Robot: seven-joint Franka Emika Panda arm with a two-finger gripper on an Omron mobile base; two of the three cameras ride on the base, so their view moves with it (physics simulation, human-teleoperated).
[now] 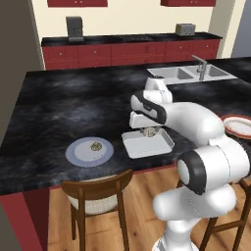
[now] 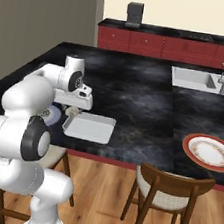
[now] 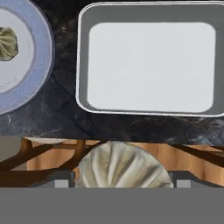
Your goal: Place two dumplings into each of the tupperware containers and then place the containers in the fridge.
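Note:
My gripper (image 1: 148, 128) is shut on a dumpling (image 3: 124, 166), a pleated beige lump that shows between the fingertips low in the hand view. It hangs just above the near-left rim of a white rectangular tupperware container (image 1: 147, 143) (image 3: 151, 65) on the black counter, and nothing lies in that container. From the right base view the gripper (image 2: 74, 109) sits at the container's (image 2: 89, 127) left end. Another dumpling (image 1: 96, 146) (image 3: 8, 43) lies on the pale blue-grey plate (image 1: 78, 154) (image 3: 37, 74), left of the container. The fridge is out of view.
A red-rimmed plate (image 2: 210, 151) rests on the counter's right part. A sink (image 2: 194, 77) with a tap is set in at the far right. Wooden chairs (image 1: 95, 193) (image 2: 172, 185) stand tucked against the counter's front edge.

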